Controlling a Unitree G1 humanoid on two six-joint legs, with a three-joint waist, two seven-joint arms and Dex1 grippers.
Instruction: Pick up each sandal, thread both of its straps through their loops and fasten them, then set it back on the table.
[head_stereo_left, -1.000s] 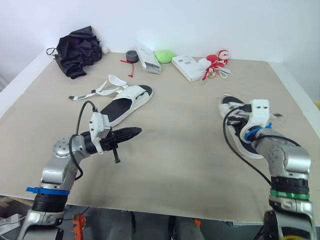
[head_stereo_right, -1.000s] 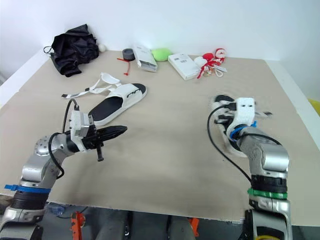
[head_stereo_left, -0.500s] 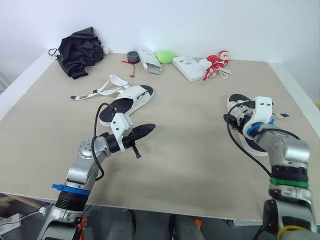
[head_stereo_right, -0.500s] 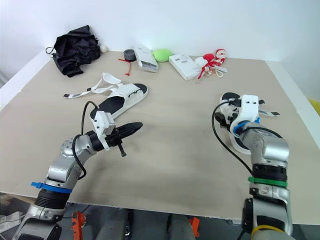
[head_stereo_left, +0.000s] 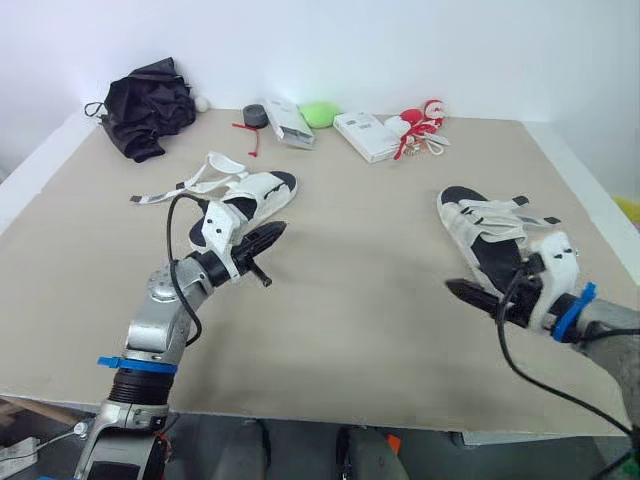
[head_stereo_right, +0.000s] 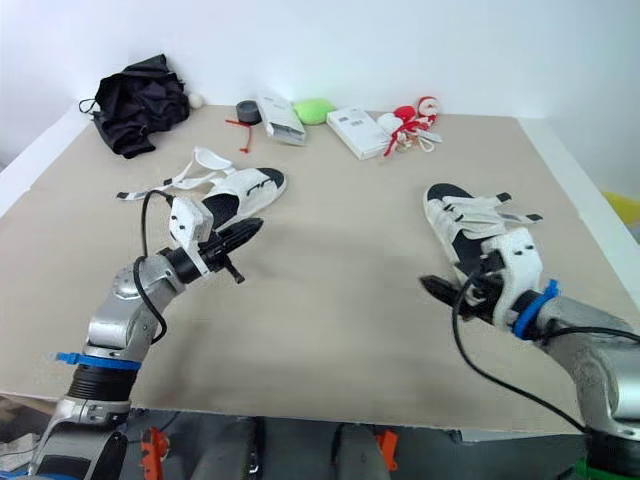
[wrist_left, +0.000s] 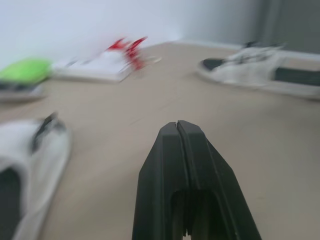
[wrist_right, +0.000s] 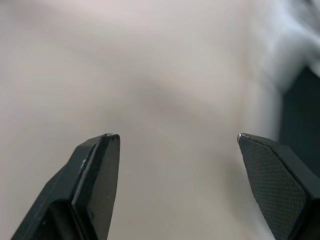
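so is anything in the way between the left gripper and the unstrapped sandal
Nothing visible. The left gripper, shut, hangs right beside the near edge of the unstrapped sandal, and around them there is only bare table.

— What sort of room is it?
— A plain white wall (head_stereo_left: 420, 40) runs behind a wide table (head_stereo_left: 360, 330) with a pale beige top and a white rim.
— And below it?
— Past the front edge there is a dark grey floor (head_stereo_left: 300, 455), hard to make out. The light is soft and even, and the shadows are faint.
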